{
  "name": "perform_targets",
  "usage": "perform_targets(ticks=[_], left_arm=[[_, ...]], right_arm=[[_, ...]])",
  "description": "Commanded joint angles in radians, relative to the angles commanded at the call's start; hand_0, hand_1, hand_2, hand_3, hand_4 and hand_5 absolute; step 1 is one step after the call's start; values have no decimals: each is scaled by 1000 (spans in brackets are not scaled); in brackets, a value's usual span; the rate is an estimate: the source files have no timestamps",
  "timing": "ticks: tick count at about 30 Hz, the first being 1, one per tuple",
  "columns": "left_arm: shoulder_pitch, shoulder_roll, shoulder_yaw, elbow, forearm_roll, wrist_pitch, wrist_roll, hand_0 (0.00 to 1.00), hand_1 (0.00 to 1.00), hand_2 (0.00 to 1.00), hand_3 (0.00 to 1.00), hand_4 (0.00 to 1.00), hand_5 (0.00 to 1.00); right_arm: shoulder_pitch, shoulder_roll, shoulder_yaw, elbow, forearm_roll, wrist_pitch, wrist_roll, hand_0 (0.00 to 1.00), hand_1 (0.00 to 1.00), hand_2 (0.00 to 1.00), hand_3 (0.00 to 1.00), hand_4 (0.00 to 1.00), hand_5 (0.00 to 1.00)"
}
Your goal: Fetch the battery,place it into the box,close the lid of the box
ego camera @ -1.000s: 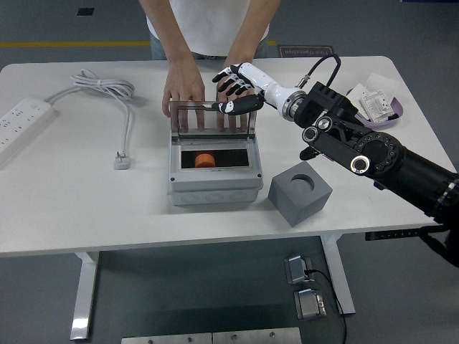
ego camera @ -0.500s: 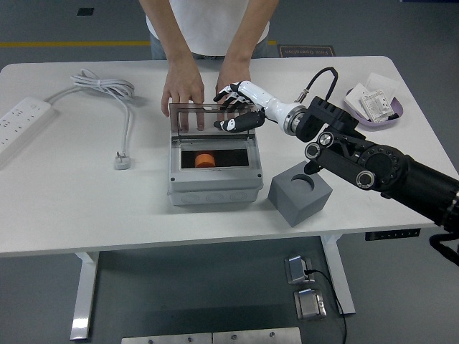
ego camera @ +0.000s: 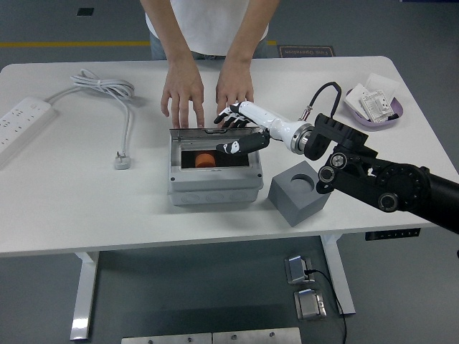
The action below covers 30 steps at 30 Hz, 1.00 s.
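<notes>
right hand (ego camera: 240,129) fingers push the lid (ego camera: 214,131) down; orange battery (ego camera: 204,160) lies crosswise in box (ego camera: 214,183).

Legible text: none. Floor sign (ego camera: 307,51) at upper centre-right of frame, behind the table's far edge: dark plate, lettering too blurred to read. Paper packets (ego camera: 374,104) in the purple tray (ego camera: 395,112), upper right: printed marks, too small to make out.
</notes>
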Motion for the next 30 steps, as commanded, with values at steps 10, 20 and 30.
perform_targets(ticks=[10, 20, 30], left_arm=[[3, -2, 44, 0, -46, 2, -10, 774, 784, 780, 948, 786, 938], [3, -8, 73, 0, -72, 3, -16, 772, 784, 780, 948, 786, 940], [10, -10, 10, 0, -16, 3, -4, 770, 784, 780, 948, 786, 942]], right_arm=[[-43, -53, 2, 122, -36, 1, -39, 624, 629, 686, 717, 823, 298], [-108, -71, 70, 118, -48, 2, -37, 605, 600, 682, 704, 821, 303], [-241, -218, 314, 272, -197, 83, -124, 612, 607, 681, 702, 821, 305]])
